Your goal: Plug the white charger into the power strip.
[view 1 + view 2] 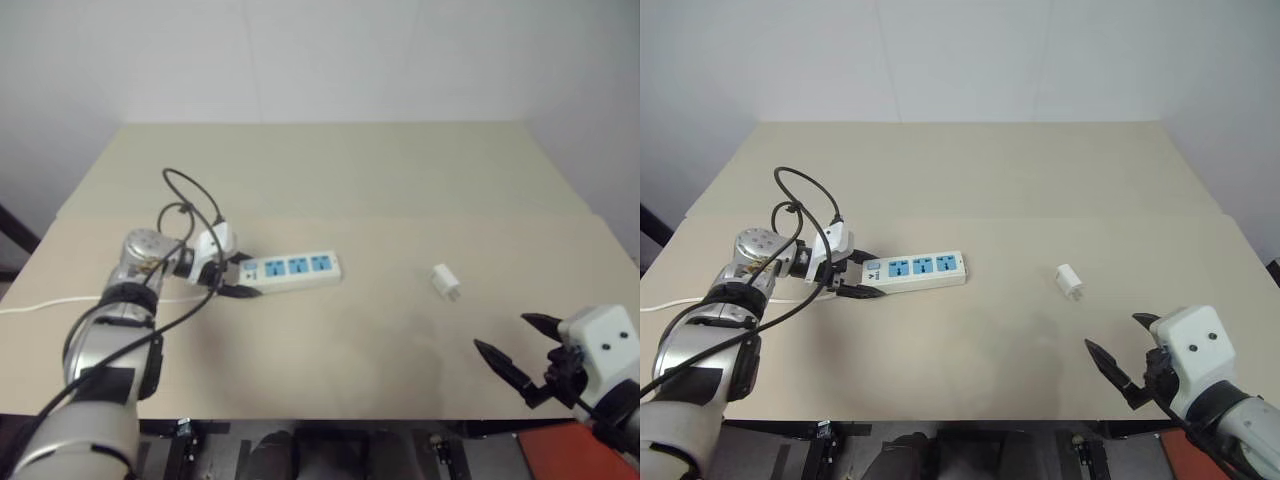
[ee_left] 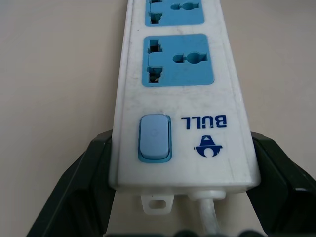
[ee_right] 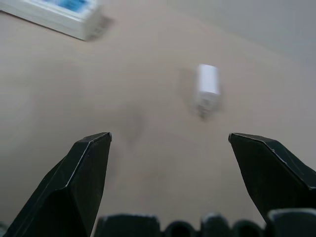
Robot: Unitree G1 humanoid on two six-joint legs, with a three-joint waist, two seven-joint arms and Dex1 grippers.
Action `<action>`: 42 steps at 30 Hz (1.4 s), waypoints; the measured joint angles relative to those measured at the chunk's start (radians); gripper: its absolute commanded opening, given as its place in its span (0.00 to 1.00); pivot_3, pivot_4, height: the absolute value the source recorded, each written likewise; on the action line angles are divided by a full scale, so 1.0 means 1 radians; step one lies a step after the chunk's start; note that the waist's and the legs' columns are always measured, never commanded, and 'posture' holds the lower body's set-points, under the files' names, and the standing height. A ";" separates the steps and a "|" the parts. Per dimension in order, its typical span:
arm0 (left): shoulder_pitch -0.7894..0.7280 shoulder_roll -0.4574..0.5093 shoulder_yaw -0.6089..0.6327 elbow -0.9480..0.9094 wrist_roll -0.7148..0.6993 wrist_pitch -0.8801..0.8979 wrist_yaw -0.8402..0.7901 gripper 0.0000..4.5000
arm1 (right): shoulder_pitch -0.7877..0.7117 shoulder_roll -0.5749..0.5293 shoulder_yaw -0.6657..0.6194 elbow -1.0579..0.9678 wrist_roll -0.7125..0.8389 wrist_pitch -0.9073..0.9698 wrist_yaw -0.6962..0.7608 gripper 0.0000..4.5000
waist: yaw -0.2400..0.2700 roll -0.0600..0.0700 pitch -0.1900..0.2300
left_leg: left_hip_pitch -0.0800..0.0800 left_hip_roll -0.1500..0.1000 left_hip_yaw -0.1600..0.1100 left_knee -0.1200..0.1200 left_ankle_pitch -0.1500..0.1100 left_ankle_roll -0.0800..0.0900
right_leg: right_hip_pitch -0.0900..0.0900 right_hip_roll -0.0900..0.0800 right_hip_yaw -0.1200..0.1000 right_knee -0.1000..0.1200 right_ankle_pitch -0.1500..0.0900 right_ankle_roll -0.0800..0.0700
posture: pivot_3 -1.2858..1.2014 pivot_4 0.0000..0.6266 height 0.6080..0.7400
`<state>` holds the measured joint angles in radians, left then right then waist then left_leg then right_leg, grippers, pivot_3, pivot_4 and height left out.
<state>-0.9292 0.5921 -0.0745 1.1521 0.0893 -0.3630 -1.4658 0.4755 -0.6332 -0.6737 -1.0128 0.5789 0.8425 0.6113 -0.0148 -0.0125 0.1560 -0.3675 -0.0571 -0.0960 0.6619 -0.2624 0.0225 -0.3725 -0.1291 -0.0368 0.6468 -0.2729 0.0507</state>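
while the left pincer [image 1: 858, 275] is clamped across the switch end of the power strip [image 1: 915, 270], 1 black finger [image 2: 74, 187] pressing each long side, the strip lies flat on the beige counter [image 1: 970, 180], left of centre, its length running roughly left to right. its 3 blue socket faces point upward. in the left wrist view the pale blue rocker switch [image 2: 155, 138] and the blue "bull" logo [image 2: 207, 133] sit between the 2 fingers, with a small white mounting tab [image 2: 157, 203] and the white cord [image 2: 210, 217] leaving the end of the casing. the cord [image 1: 45, 304] trails off toward the counter's left edge. black cables [image 1: 190, 205] loop above the left wrist.

the white charger [image 1: 446, 282] lies alone on the counter, well apart from the strip on its right, touching neither pincer; in the right wrist view it appears ahead of and between the finger tips [image 3: 208, 89].

the right pincer [image 1: 510, 350] hovers near the counter's front right edge, its 2 black fingers [image 3: 79, 177] spread wide and holding nothing, pointed toward the charger but well short of it.
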 measured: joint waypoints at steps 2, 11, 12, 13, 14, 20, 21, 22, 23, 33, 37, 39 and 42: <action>0.092 0.014 0.008 -0.134 -0.029 0.041 -0.006 0.73 | -0.011 -0.022 0.029 0.001 0.011 -0.038 0.028 1.00 | -0.003 0.000 0.000 | 0.000 0.000 0.000 0.000 0.000 0.000 | 0.000 0.000 0.000 0.000 0.000 0.000 | 0.52 0.24 1.00; 0.430 0.037 0.014 -0.749 -0.094 0.370 0.154 0.73 | -0.082 -0.052 0.166 0.063 -0.027 -0.180 0.063 1.00 | 0.009 0.002 -0.002 | 0.005 0.001 0.000 0.000 0.000 0.000 | 0.003 0.000 0.009 -0.004 0.000 0.000 | 0.52 0.24 1.00; 0.445 0.035 0.014 -0.779 -0.094 0.393 0.176 0.73 | -0.088 -0.055 0.180 0.070 -0.036 -0.185 0.062 1.00 | 0.012 0.003 -0.003 | 0.006 0.001 0.001 0.000 0.000 0.000 | 0.003 0.000 0.009 -0.004 0.000 0.000 | 0.52 0.24 1.00; 0.456 0.027 0.013 -0.803 -0.095 0.414 0.194 0.73 | -0.094 -0.058 0.196 0.078 -0.046 -0.188 0.061 1.00 | 0.014 0.004 -0.003 | 0.006 0.001 0.001 0.000 0.000 0.000 | 0.004 0.000 0.010 -0.004 0.000 0.000 | 0.52 0.24 1.00; 0.465 0.021 0.012 -0.828 -0.097 0.443 0.213 0.73 | -0.100 -0.061 0.204 0.086 -0.051 -0.191 0.058 1.00 | 0.018 0.005 -0.004 | 0.007 0.000 0.001 0.000 0.000 0.000 | 0.004 0.000 0.011 -0.004 0.000 0.000 | 0.52 0.24 1.00; 0.480 -0.015 -0.022 -0.915 -0.113 0.586 0.269 0.99 | -0.107 -0.062 0.234 0.094 -0.081 -0.201 0.042 1.00 | 0.027 0.006 -0.004 | 0.007 0.000 0.002 -0.001 0.000 0.000 | 0.004 0.001 0.012 -0.005 0.000 0.000 | 0.52 0.24 1.00; 0.483 -0.031 -0.023 -0.917 -0.122 0.588 0.279 0.99 | -0.105 -0.061 0.234 0.095 -0.087 -0.201 0.035 1.00 | 0.026 0.006 -0.004 | 0.007 0.000 0.002 -0.001 0.000 0.000 | 0.003 0.001 0.012 -0.005 0.000 0.000 | 0.52 0.24 1.00; 0.486 -0.041 -0.027 -0.919 -0.130 0.585 0.287 0.99 | -0.105 -0.061 0.234 0.095 -0.089 -0.201 0.031 1.00 | 0.026 0.005 -0.004 | 0.006 0.000 0.002 -0.001 0.000 0.000 | 0.003 0.001 0.012 -0.005 0.000 0.000 | 0.52 0.24 1.00; 0.489 -0.050 -0.025 -0.915 -0.133 0.564 0.299 0.99 | -0.102 -0.059 0.235 0.095 -0.091 -0.201 0.027 1.00 | 0.025 0.005 -0.004 | 0.006 0.000 0.002 -0.001 0.000 0.000 | 0.003 0.001 0.013 -0.005 0.000 0.000 | 0.52 0.24 1.00; 0.494 -0.084 0.133 -0.702 -0.420 0.302 0.109 0.99 | -0.060 -0.031 0.237 0.084 -0.106 -0.208 0.001 1.00 | 0.012 0.005 -0.004 | 0.007 0.001 0.005 -0.001 0.000 0.000 | 0.001 0.002 0.017 -0.004 0.000 0.000 | 0.52 0.24 1.00; 0.493 -0.071 0.177 -0.599 -0.485 0.296 0.017 0.99 | -0.057 -0.030 0.233 0.080 -0.105 -0.214 -0.002 1.00 | 0.011 0.005 -0.004 | 0.007 0.001 0.006 -0.001 0.000 0.000 | 0.001 0.003 0.017 -0.004 0.000 0.000 | 0.52 0.24 1.00; 0.484 -0.046 0.190 -0.525 -0.487 0.286 -0.015 0.99 | -0.056 -0.031 0.229 0.079 -0.105 -0.214 -0.002 1.00 | 0.011 0.004 -0.004 | 0.007 0.000 0.006 -0.001 0.000 0.000 | 0.001 0.004 0.017 -0.004 0.000 0.000 | 0.52 0.24 1.00; 0.437 -0.035 0.218 -0.394 -0.487 0.237 -0.059 0.99 | -0.056 -0.032 0.224 0.079 -0.102 -0.214 -0.002 1.00 | 0.013 0.004 -0.004 | 0.008 0.001 0.007 -0.001 -0.001 0.000 | 0.002 0.004 0.017 -0.005 0.000 0.000 | 0.52 0.24 1.00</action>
<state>-0.4920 0.5568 0.1432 0.7577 -0.3982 -0.1259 -1.5244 0.4193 -0.6647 -0.4492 -0.9340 0.4771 0.6282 0.6093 -0.0018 -0.0084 0.1523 -0.3596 -0.0565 -0.0895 0.6605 -0.2630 0.0229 -0.3709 -0.1247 -0.0197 0.6423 -0.2729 0.0505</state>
